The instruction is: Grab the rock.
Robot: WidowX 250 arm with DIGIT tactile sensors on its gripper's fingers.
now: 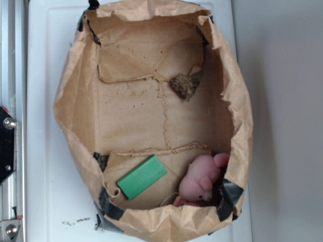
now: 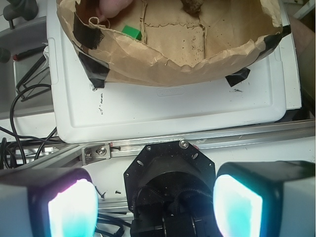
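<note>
Honestly, the grab hasn't started: the gripper (image 2: 154,197) sits with its two pads wide apart and nothing between them, out over the metal rail (image 2: 207,140) and well short of the paper bag (image 1: 75,101). The rock (image 1: 185,86) lies on the bag's floor toward one end, right beside the tall crumpled side wall and just past a raised paper flap (image 1: 146,58). That's where I'd expect trouble: coming down, one finger could catch the wall or the flap and drag the whole bag, or the rough, lumpy stone could squirt out if the jaws pinch it across its bumps. The green block (image 1: 142,176) and pink plush toy (image 1: 202,179) are at the far end, so they shouldn't interfere. The rock looks roughly heart-shaped, with the narrower tip aimed toward the block end and its long axis running about diagonally, though it's small, so I wouldn't swear to that.
</note>
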